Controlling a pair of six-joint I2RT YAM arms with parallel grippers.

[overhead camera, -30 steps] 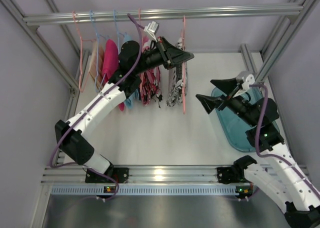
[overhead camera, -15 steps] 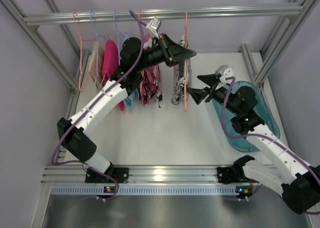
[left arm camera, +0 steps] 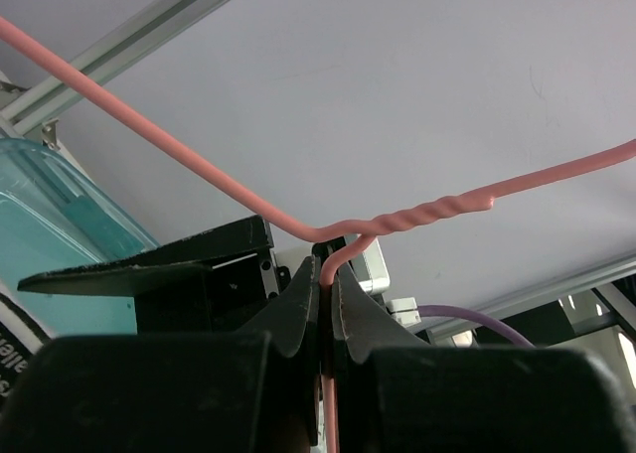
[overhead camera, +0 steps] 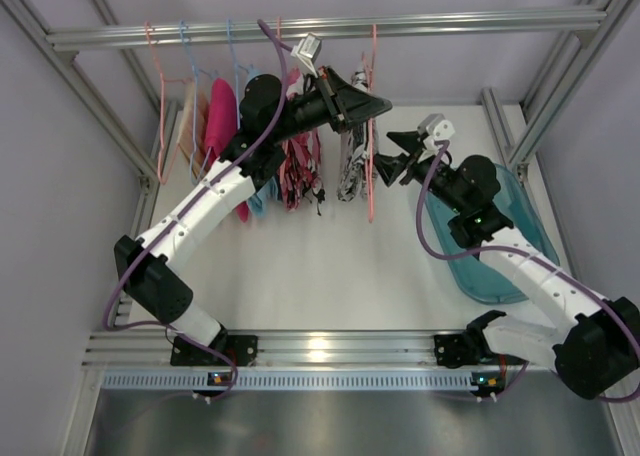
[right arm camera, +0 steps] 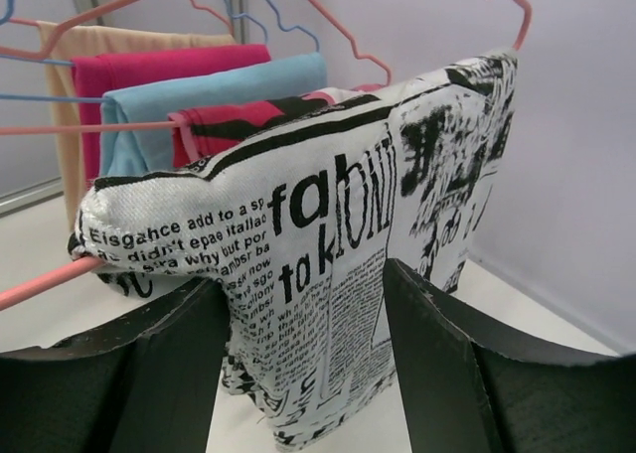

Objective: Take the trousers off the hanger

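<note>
— What sits on the white bench [overhead camera: 300, 266]?
— Only a teal tray [overhead camera: 462, 274], lying flat on the right side, towards the back corner.
— And overhead?
— A metal rail [overhead camera: 450, 21] crosses above the bench's far edge. A pink hanger [overhead camera: 370, 201] is held by its hook in the left gripper, right of centre.
</note>
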